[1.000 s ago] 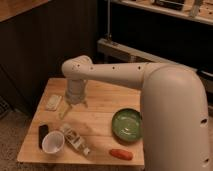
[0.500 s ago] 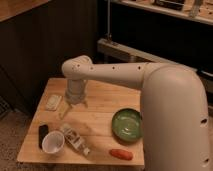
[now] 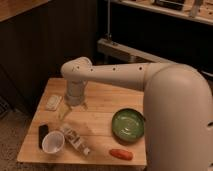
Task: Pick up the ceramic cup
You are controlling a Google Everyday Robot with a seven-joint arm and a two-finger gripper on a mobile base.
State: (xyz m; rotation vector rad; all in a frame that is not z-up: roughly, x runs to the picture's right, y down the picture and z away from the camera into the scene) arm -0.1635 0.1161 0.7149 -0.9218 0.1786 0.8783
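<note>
Cup [image 3: 53, 142] — apart, front-left of pincer [image 3: 75, 105]

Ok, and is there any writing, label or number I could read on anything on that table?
None can be read.
The wrapped packet beside the ceramic cup has markings, too blurred to read.
The gripper hangs over the back left of the table; no label shows on it.
</note>
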